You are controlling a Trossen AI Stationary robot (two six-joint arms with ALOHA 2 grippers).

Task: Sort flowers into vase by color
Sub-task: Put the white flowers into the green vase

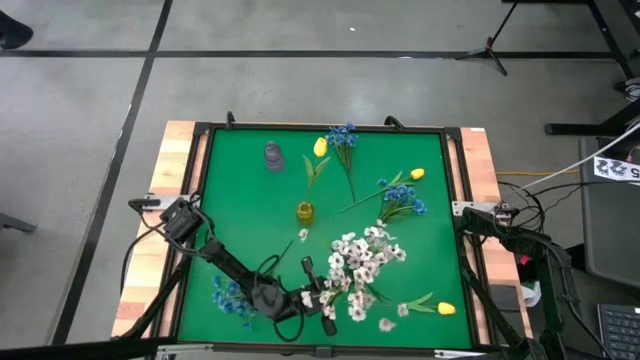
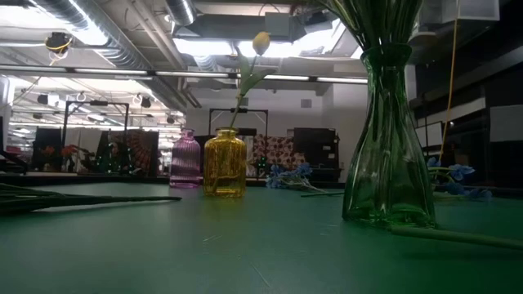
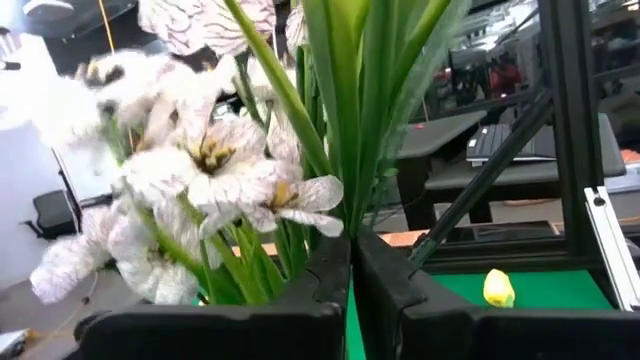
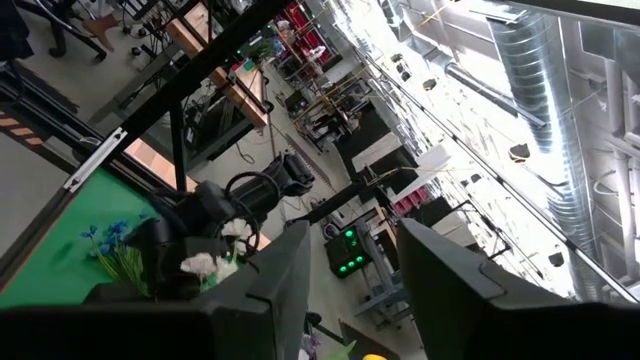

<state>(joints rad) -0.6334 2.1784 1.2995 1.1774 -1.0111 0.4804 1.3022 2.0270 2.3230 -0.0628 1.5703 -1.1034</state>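
My left gripper [image 1: 325, 297] [image 3: 352, 275] sits near the table's near edge, shut on green stems under a cluster of white flowers [image 1: 362, 255] [image 3: 215, 165]. In the low view, a green glass vase [image 2: 388, 155] holds a bundle of green stems. A yellow vase [image 1: 305, 212] [image 2: 225, 163] holds one yellow tulip [image 1: 320, 147]. The purple vase [image 1: 273, 155] [image 2: 185, 159] stands behind it. Blue sprigs [image 1: 400, 197] [image 1: 343, 135] [image 1: 230, 295] and yellow buds [image 1: 446, 308] [image 1: 416, 174] lie on the mat. My right gripper [image 4: 355, 270] is open, off the table's right edge, pointing level. My left gripper pinches the green stems [image 3: 345, 190] of the white flowers between its two fingers, just below the blossoms. The fingers come level from the table's left and lie across the stems. The stems stand upright above the fingers; their lower ends are hidden by the gripper.
The green mat [image 1: 250, 220] has a raised black frame around it. The left arm's cable-wrapped links [image 1: 220, 255] stretch across the mat's near left corner, over the blue sprig there. A long green stem [image 2: 82, 198] lies flat on the mat in the low view.
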